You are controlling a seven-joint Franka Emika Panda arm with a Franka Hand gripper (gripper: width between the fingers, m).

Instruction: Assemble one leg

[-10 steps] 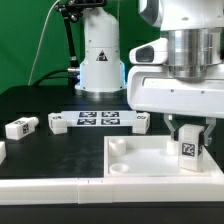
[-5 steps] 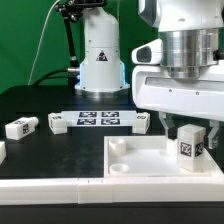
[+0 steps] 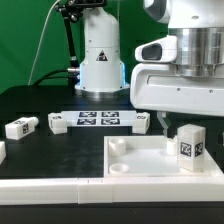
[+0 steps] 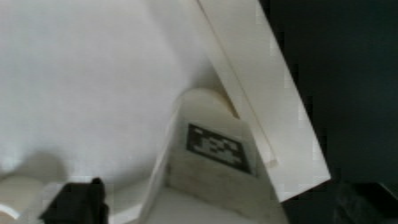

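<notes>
A leg (image 3: 188, 146) stands upright in the corner socket of the large white tray-like piece (image 3: 140, 160) on the exterior view's right, its marker tag facing the camera. My gripper (image 3: 188, 119) hangs just above the leg's top, jaws apart, holding nothing; one dark fingertip (image 3: 163, 122) shows beside the leg. In the wrist view the leg (image 4: 217, 150) stands on the white piece (image 4: 89, 80) between my gripper's (image 4: 214, 208) dark fingers (image 4: 75, 200).
Three more legs lie on the black table: one (image 3: 20, 127) at the exterior view's left, one (image 3: 57, 123) and one (image 3: 143, 122) at either end of the marker board (image 3: 98, 120). A white stand (image 3: 100, 60) rises behind.
My gripper has let go of the leg and moved slightly sideways. The leg stays standing in the corner socket.
</notes>
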